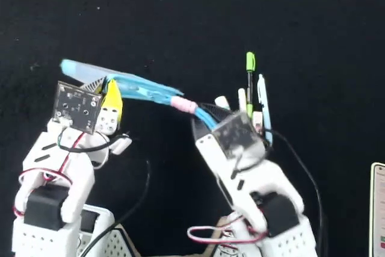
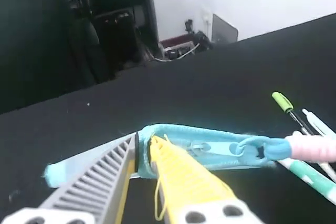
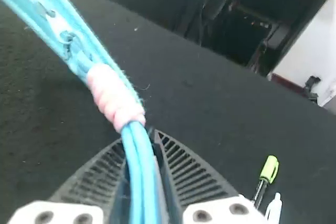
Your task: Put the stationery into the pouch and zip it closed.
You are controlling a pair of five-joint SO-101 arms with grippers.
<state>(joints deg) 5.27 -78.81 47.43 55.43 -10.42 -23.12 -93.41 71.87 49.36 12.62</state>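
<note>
Hanging between left fingers (image 2: 184,182), right fingers (image 3: 191,177): pouch (image 1: 141,91).

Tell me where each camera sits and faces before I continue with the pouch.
High view: fixed above the table, looking down; both arms show, left gripper on the pouch, right gripper on its cord.
Left wrist view: on the left arm, looking along its fingers over the pouch toward the room.
Right wrist view: on the right arm, looking along its fingers up the cord.
Shared: all three show the pink wrap and green pen.
</note>
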